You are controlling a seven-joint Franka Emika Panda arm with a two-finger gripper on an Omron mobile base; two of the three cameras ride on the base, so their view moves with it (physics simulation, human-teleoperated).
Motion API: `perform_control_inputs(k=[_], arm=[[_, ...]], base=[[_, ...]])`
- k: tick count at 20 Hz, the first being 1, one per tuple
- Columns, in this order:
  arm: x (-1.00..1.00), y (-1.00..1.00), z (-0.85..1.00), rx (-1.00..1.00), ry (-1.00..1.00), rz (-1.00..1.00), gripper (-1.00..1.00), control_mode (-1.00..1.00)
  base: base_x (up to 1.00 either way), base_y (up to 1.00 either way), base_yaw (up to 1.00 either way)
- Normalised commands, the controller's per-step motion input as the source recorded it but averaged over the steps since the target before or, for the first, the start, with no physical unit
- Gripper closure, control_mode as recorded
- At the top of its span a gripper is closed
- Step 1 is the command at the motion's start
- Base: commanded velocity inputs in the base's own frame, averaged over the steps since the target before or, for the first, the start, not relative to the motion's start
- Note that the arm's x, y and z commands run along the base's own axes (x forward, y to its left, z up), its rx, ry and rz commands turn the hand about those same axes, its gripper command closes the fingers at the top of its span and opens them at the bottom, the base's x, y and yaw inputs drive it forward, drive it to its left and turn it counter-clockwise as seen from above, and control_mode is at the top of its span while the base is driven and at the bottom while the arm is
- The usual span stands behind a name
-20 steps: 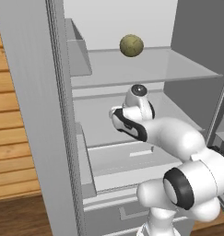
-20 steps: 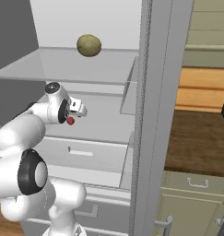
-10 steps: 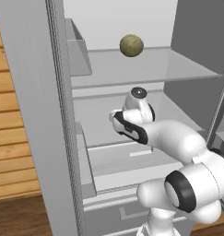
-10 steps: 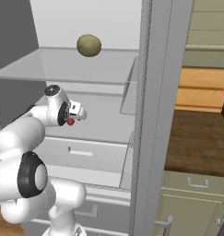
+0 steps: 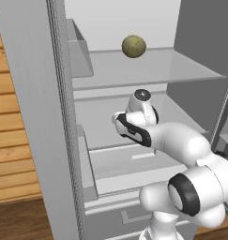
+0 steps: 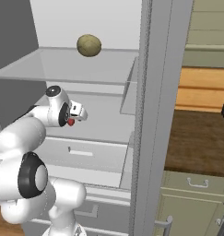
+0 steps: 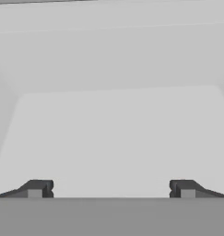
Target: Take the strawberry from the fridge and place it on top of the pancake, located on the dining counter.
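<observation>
Fridge (image 5: 35, 117) stands open, white interior exposed. The arm reaches in at the middle shelf level, above the two lower drawers.

Gripper (image 7: 111, 188) points toward the fridge's back wall. In the hand view the two dark fingertips (image 7: 37, 188) sit wide apart at the bottom, with bare white shelf between them. Jaws spread wide, holding nothing.

Strawberry (image 6: 71, 122): a tiny dark-red dot in the right base view, on the middle shelf, just below and touching the outline of the robot's wrist, on the far side of the hand. It lies behind the fingertips' line, not between them. It is too small to make out a long axis or which way its tip points; it reads as roughly round.

Olive-brown ball (image 5: 133, 46) rests on the upper glass shelf (image 5: 181, 65), toward the far wall, well above the hand. The same ball shows at upper left in the right base view (image 6: 89, 45).

To the right of the fridge, past its grey side panel (image 6: 159, 115), a dark wooden countertop (image 6: 196, 138) and pale green cabinets with handles (image 6: 196, 203).
</observation>
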Motion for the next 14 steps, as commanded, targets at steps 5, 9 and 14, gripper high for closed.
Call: perform_control_inputs(k=[5,9,14], arm=[[-0.09,0.00,-0.09,0.00,0.02,0.00,-1.00,-1.00],[-0.18,0.00,0.01,0.00,0.00,0.00,-1.00,-1.00],[-0.17,0.00,0.09,0.00,0.00,0.00,-1.00,-1.00]], base=[[0.00,0.00,0.00],[0.00,0.00,0.00],[0.00,0.00,0.00]])
